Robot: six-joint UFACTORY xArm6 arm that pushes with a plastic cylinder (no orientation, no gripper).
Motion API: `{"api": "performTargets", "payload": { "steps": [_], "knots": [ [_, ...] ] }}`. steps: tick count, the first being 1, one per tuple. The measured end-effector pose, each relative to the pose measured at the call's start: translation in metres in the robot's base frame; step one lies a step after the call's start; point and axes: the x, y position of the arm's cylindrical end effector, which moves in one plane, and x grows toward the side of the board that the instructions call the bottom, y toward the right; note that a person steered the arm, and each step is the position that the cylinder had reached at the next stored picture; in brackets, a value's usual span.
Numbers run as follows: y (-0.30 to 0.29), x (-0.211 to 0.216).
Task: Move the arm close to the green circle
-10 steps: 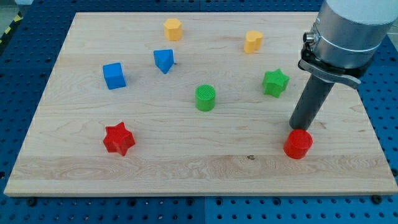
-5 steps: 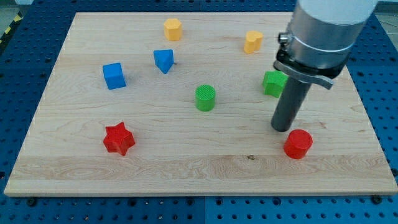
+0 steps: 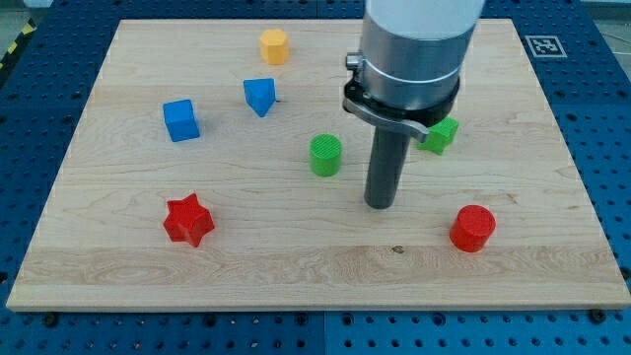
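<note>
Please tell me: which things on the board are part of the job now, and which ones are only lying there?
Part of the job:
green circle
my tip, just to its lower right in the view, not touching

Only lying there:
green star, partly hidden
red circle
red star
blue cube
blue triangle
yellow block

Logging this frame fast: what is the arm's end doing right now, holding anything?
No jaws: my tip holds nothing, touches no block, and sits just right of and below the green circle.

Arm body point(image 3: 414, 44): wide silver-grey cylinder. Black clamp collar point(image 3: 396, 104) with small screw at its left edge. Below it, straight dark rod ending in my tip point(image 3: 380, 204).
</note>
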Motion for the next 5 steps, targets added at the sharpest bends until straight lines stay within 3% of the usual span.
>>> {"api": "performTargets", "payload": {
  "steps": [5],
  "knots": [
    [-0.0105,0.0000]
  ]
}}
